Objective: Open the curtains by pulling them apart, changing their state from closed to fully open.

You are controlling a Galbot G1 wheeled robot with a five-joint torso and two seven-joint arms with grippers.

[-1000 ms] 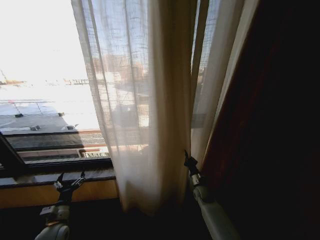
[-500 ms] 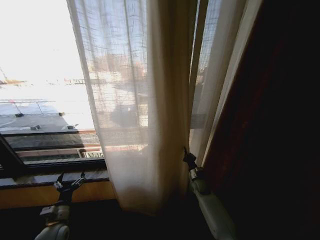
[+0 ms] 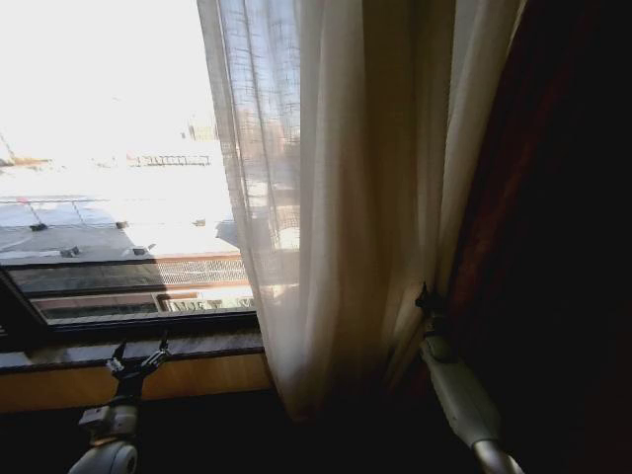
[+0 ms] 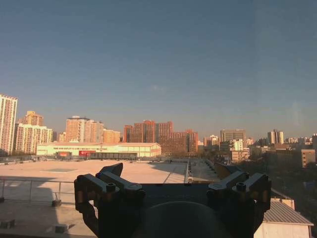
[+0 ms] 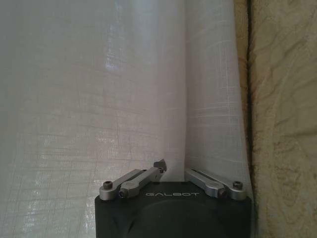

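Right gripper (image 3: pixel 427 296) clamps curtains (image 3: pixel 326 197); left gripper (image 3: pixel 138 357) spread.

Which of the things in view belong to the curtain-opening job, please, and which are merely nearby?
Job:
- sheer curtains
- right tool, at the curtain's right edge
- left tool, idle and open near the sill

Nearby:
- dark drape
- window sill
- window frame

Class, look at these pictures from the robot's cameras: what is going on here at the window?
The robot is opening the sheer curtains. Its right gripper is low in the folds of the curtain, which is bunched toward the dark drape on the right, leaving much of the window bare. In the right wrist view the fabric runs between the gripper's fingers. The left gripper hangs open near the sill, holding nothing.
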